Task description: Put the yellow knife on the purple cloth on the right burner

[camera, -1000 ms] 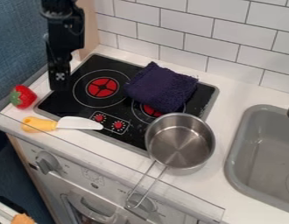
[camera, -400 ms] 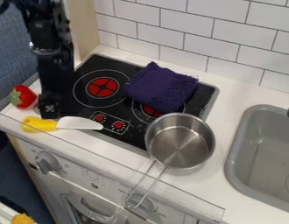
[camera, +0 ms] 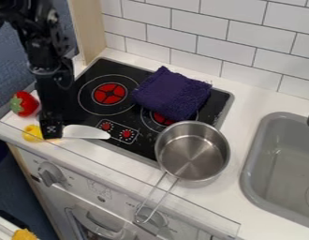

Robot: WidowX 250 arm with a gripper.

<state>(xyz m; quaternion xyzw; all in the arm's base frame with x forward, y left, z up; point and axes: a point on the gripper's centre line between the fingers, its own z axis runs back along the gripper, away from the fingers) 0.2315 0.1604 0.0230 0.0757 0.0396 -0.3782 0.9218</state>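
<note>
The gripper (camera: 52, 131) hangs at the counter's front left, over the handle of the yellow knife (camera: 32, 133), and covers the part of the handle near the blade. The white blade points right across the stove's front edge. Whether the knife is held cannot be told. A folded purple cloth (camera: 172, 93) lies on the right burner (camera: 162, 119), covering most of it.
A metal pot (camera: 192, 151) stands at the stove's front right corner, its handle toward the counter's front edge. A toy strawberry (camera: 24, 103) sits left of the gripper. The grey sink (camera: 260, 159) is at right, the tiled wall (camera: 194, 35) behind.
From above the stove's left side, the gripper has come down and toward the front, onto the knife's handle. Knife, cloth and pot have stayed where they were.
</note>
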